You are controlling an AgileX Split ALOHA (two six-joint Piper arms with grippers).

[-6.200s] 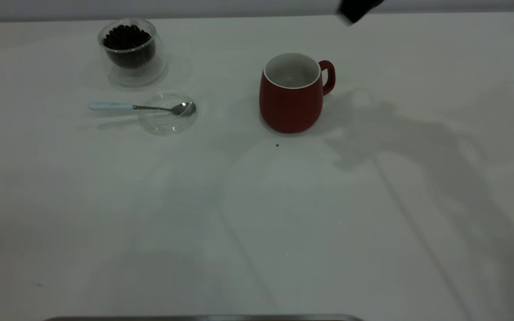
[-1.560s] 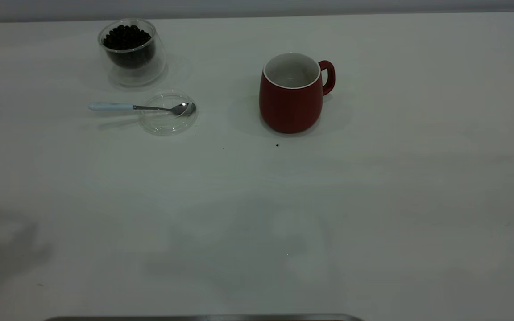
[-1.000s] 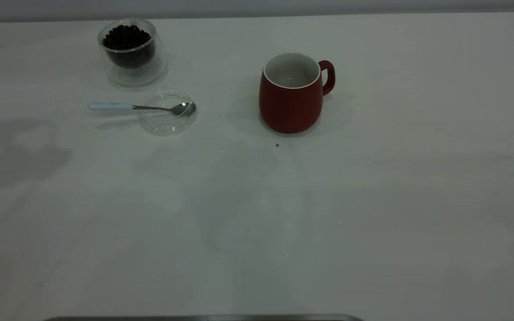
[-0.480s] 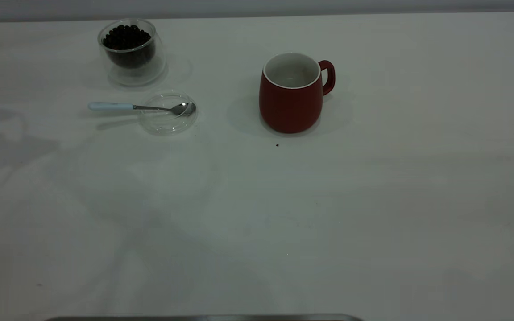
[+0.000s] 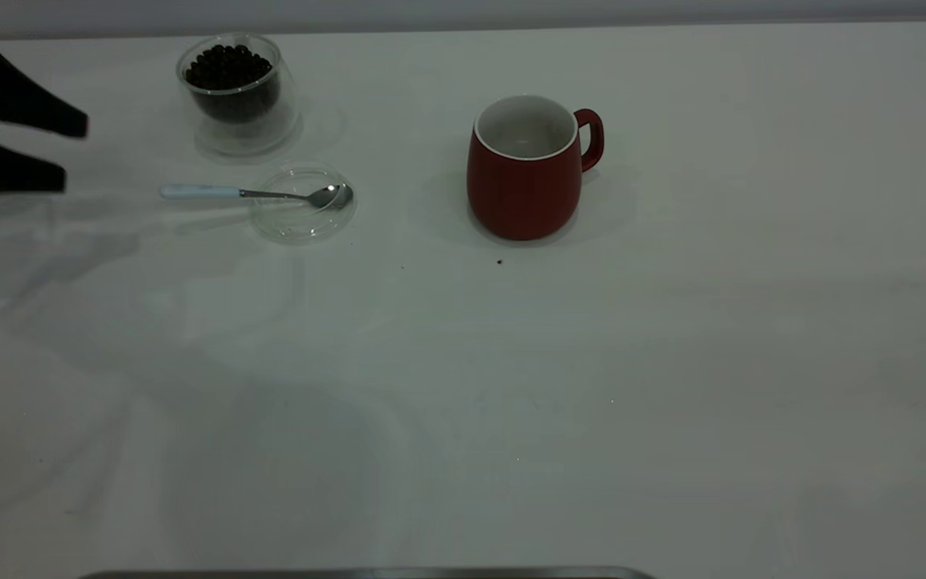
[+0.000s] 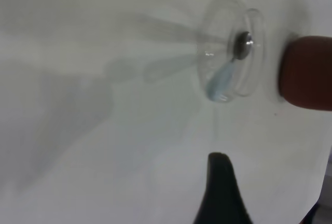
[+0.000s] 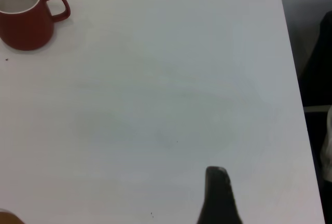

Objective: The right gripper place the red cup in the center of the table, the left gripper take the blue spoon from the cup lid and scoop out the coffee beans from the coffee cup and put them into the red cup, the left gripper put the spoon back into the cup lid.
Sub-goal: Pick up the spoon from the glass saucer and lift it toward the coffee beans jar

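Now the spoon pickup is in hand: the left tool [image 5: 69, 154], fingers spread, hovers just short of the blue spoon [image 5: 250, 193], whose pale handle points toward it and whose shiny bowl rests in the clear lid [image 5: 302, 203]. Next, presumably, comes closing on that handle.

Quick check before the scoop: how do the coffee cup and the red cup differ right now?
The coffee cup is clear glass with no handle; the red cup is opaque dark red with a loop handle. The coffee cup holds coffee beans; the red cup looks empty, showing its white inside. The coffee cup is the smaller one and stands nearer the left gripper. Both stand upright on the table.
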